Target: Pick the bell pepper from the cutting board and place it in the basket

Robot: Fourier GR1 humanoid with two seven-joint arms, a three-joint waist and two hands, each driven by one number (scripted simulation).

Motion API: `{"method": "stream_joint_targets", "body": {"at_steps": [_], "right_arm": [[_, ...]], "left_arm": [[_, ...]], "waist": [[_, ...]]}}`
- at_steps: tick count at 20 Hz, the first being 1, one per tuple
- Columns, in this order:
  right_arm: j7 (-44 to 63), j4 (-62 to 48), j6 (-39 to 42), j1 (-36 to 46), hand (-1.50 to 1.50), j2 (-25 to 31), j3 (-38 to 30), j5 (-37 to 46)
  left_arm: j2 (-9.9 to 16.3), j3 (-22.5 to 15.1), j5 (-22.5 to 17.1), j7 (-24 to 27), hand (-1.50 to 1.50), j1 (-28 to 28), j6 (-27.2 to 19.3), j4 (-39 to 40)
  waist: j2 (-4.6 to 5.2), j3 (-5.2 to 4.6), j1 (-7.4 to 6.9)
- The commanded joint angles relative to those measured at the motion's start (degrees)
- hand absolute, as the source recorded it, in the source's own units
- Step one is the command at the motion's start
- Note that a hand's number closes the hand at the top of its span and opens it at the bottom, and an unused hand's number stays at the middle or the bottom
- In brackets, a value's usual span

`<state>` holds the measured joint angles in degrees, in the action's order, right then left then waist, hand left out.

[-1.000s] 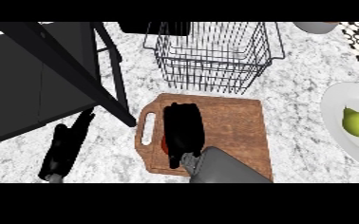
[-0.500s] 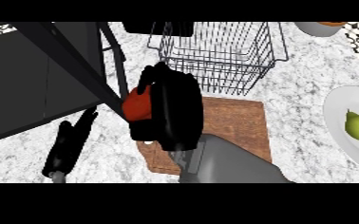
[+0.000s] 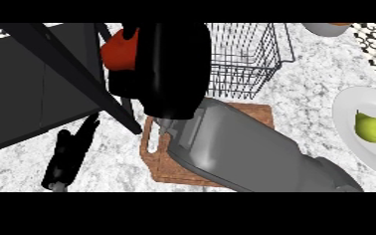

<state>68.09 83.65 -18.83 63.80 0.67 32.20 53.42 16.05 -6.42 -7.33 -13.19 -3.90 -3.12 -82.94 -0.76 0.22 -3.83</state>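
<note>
Bell pepper (image 3: pixel 117 52): red, clasped in the curled fingers of the right hand (image 3: pixel 165 67), showing at the hand's left side. Position: raised above the tabletop (image 3: pixel 308 84), just left of the wire basket (image 3: pixel 249 55), beyond the cutting board (image 3: pixel 172 172).

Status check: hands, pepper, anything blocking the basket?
Right hand shut on the pepper, lifted above the cutting board. Left hand at the lower left of the view. Basket just right of the hand, top open, nothing blocking.
</note>
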Motion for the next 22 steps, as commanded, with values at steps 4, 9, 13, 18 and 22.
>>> {"method": "stream_joint_targets", "body": {"at_steps": [4,9,13,18,22], "right_arm": [[14.38,-8.31,0.58,13.55,1.50,-0.63,-8.20,-1.05],[12.76,-16.55,-1.80,15.54,1.50,-0.64,-10.29,-1.13],[8.41,-22.25,-1.32,16.55,1.50,-0.64,-12.91,-2.25],[3.39,-27.95,-3.36,17.77,1.50,-0.65,-16.68,-3.87],[-2.28,-29.90,-11.12,10.99,1.50,-0.65,-16.77,-6.17]], "left_arm": [[0.10,0.66,-0.90,-2.65,0.00,-1.17,0.56,3.08],[0.33,0.86,-1.31,-3.85,0.00,-1.84,0.72,0.60],[-1.20,1.45,-0.66,-3.16,0.00,-0.92,-1.08,2.15],[-1.91,-0.09,1.05,-2.17,0.00,-2.34,-1.07,2.68],[-1.37,0.40,0.25,-2.79,0.00,-3.62,-0.29,0.11]], "waist": [[0.66,-0.45,1.08],[0.87,-0.36,1.16],[1.04,-0.34,2.02],[1.15,-0.31,2.26],[1.12,-0.24,2.03]]}}
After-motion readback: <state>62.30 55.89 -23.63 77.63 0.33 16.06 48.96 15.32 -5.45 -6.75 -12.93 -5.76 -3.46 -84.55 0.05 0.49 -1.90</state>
